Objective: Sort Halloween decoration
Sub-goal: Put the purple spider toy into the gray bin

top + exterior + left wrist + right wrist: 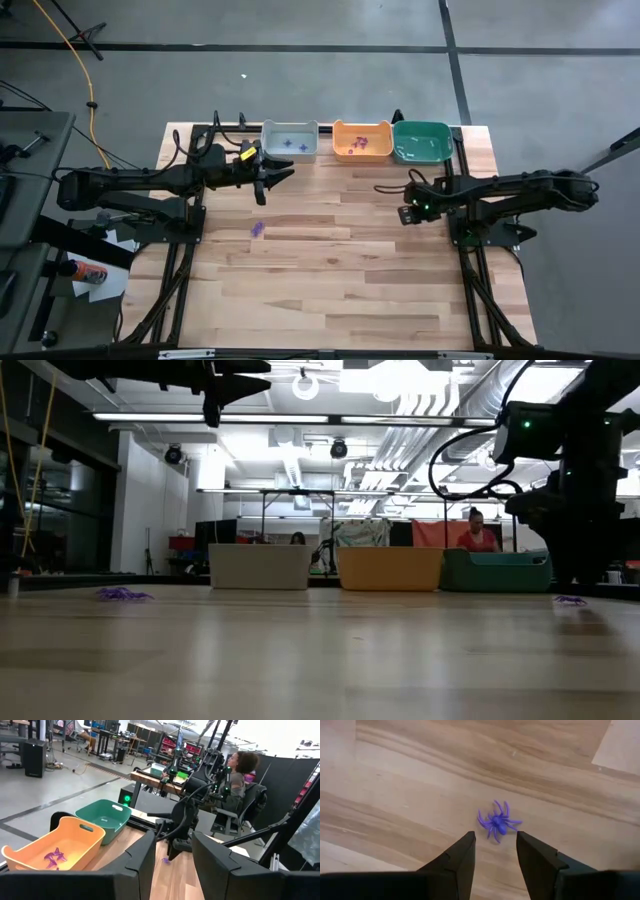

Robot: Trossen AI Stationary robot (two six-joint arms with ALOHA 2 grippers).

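The right gripper [495, 851] hangs with its jaws parted and nothing between them, pointing straight down at a small purple spider [497, 822] lying on the bare wooden table [340, 290]. The spider sits just beyond the fingertips, apart from them. From above, that gripper [408, 213] is on the right side of the table, a little nearer than the teal bin [421, 142].

The left gripper [281, 172] is also spread and empty, raised at the far left, close to the grey bin [289, 140], which already has a couple of bluish pieces in it. The orange bin [362, 139] between the other two holds several purple trinkets. One more purple trinket [257, 230] lies on the wood, nearer than the left gripper.

I'd say the pick of the spider is the step in hand. The next move looks like a straight drop, nudged slightly forward so the fingers straddle the body, then a close; the thing is flat and leggy, so the tips need to reach the wood.
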